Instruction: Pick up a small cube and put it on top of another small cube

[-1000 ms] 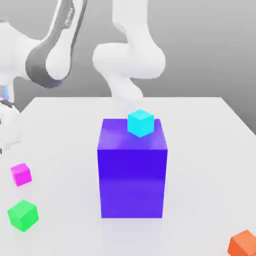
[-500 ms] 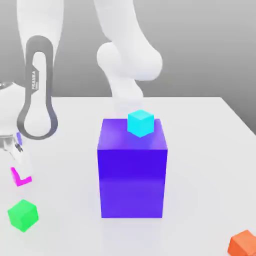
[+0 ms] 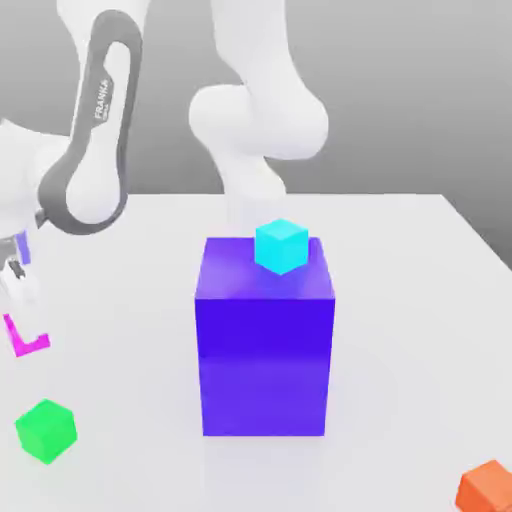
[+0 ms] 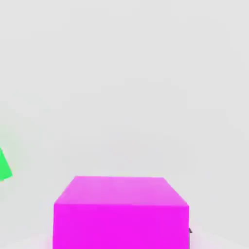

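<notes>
The claw (image 3: 27, 322) was pinching the small, plain magenta cube (image 4: 120, 226) at the exterior view's left, one finger masking much of it. The hand view showed its faces squared up with the grip, which seemed meant to keep it from twisting and leave its underside free for stacking. Whether it hung clear of the pale, smooth worktop (image 3: 400, 350), I could not tell.

Near it sat a small bright green cube (image 3: 46, 431), the likeliest base by closeness, though the task named none. Farther out stood a large blue-violet block (image 3: 264, 365), bearing a small cyan cube (image 3: 281, 247), a higher perch that would have called for more lift. A small orange cube (image 3: 487, 490) lay well apart, at the exterior view's right. The stacking remained to be done.
</notes>
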You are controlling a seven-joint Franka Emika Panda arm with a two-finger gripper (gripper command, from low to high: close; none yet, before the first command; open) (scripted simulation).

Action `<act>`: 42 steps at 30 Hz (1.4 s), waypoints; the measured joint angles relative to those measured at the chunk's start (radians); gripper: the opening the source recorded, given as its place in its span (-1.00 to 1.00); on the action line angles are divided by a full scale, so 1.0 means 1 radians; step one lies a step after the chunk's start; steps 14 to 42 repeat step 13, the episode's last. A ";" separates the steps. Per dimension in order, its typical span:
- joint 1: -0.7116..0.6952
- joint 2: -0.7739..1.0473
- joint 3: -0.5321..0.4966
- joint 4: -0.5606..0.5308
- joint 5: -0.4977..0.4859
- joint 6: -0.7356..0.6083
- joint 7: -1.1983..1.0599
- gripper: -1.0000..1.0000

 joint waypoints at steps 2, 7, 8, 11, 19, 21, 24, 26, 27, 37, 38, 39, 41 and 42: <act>0.034 0.000 0.025 0.034 -0.011 -0.033 0.084 -1.00; 0.096 0.052 0.071 0.098 -0.001 -0.044 0.212 -1.00; 0.093 0.085 0.080 0.102 0.013 -0.017 0.206 -1.00; 0.078 0.152 0.103 0.108 0.041 0.045 0.189 1.00; 0.078 0.152 0.103 0.108 0.041 0.045 0.189 1.00; 0.078 0.152 0.103 0.108 0.041 0.045 0.189 1.00; 0.078 0.152 0.103 0.108 0.041 0.045 0.189 1.00; 0.078 0.152 0.103 0.108 0.041 0.045 0.189 1.00; 0.078 0.152 0.103 0.108 0.041 0.045 0.189 1.00; 0.078 0.152 0.103 0.108 0.041 0.045 0.189 1.00; 0.078 0.152 0.103 0.108 0.041 0.045 0.189 1.00; 0.078 0.152 0.103 0.108 0.041 0.045 0.189 1.00; 0.078 0.152 0.103 0.108 0.041 0.045 0.189 1.00; 0.078 0.152 0.103 0.108 0.041 0.045 0.189 1.00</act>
